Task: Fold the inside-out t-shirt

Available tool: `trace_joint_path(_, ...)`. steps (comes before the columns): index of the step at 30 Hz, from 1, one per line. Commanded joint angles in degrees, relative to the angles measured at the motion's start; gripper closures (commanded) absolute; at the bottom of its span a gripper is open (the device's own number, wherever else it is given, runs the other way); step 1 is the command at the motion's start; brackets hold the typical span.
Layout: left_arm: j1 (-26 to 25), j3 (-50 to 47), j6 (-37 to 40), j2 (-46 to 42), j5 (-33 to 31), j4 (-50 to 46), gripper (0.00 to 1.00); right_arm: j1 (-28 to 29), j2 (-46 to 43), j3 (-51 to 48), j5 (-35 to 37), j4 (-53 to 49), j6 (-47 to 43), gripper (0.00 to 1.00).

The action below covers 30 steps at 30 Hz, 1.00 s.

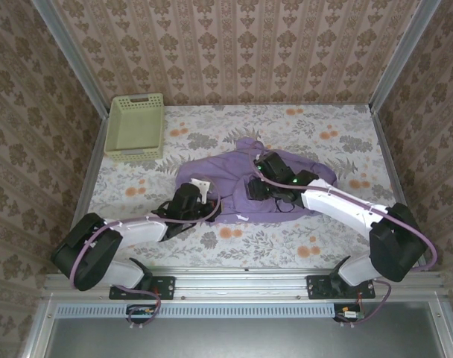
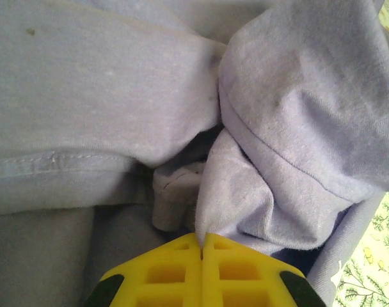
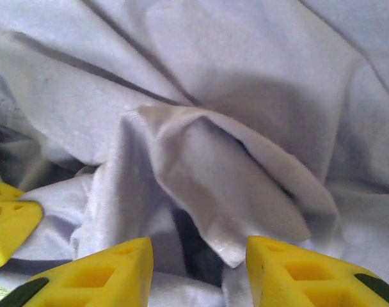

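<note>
Progress: early, by look of it. T-shirt lies crumpled in heap mid-tabletop, white tag showing. No flat panel or clean fold visible. Judged: spreading out and every fold remain. Whether still inside out, cannot tell. Basket at far left corner, well apart from shirt. Left fingers clenched tight, pinching bunched fold of cloth at heap's near-left edge. Right fingers parted, low over heap's middle, loose flap lying between them, not gripped.
</note>
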Motion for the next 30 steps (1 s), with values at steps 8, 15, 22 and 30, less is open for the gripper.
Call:
trace_joint_path(8, 0.41, -0.39, 0.61, 0.54, 0.84, 0.9, 1.0, -0.73, 3.46, -1.67, -4.45, 1.98, -1.62, 0.58)
trace_joint_path(15, 0.41, -0.3, 0.58, 0.43, 1.15, 0.67, 1.0, -0.73, 9.33, 0.74, -2.5, 1.27, -1.05, 0.61)
trace_joint_path(22, 0.4, -0.65, 0.64, -0.06, 0.51, 0.4, 1.0, -0.73, 10.42, 1.24, 2.86, -0.09, -1.65, 0.85)
trace_joint_path(30, 0.5, 1.3, 2.61, -0.47, -2.64, -4.7, 1.0, -0.73, 1.84, -0.24, 9.15, -4.7, -2.38, 1.0)
